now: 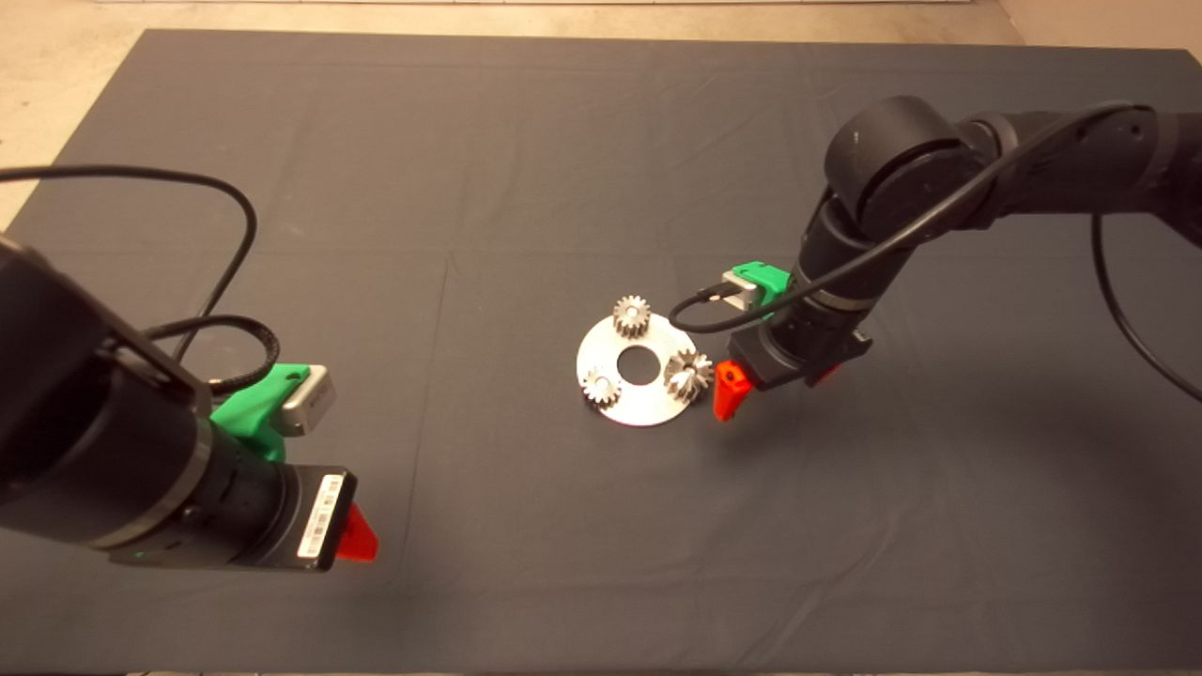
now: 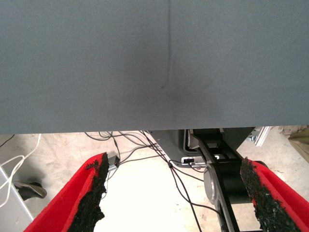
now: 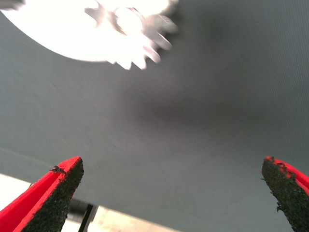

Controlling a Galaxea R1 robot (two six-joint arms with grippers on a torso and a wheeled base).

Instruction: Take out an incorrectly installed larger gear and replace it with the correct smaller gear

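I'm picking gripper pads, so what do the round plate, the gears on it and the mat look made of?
The round plate looks like bare metal with a bright, reflective face. The larger gear and two smaller pinions look like duller grey steel with glinting teeth. The mat seems to be matte dark fabric with creases.

Round plate (image 1: pixel 641 402) sits mid-counter (image 1: pixel 526 188), three gears on it: the larger gear (image 1: pixel 688 375) at its right edge, one pinion (image 1: pixel 633 314) at the far edge, another (image 1: pixel 601 385) at the left. Right end effector (image 1: pixel 770 380) just beside the larger gear; left end effector (image 1: pixel 352 535) well apart, near-left.
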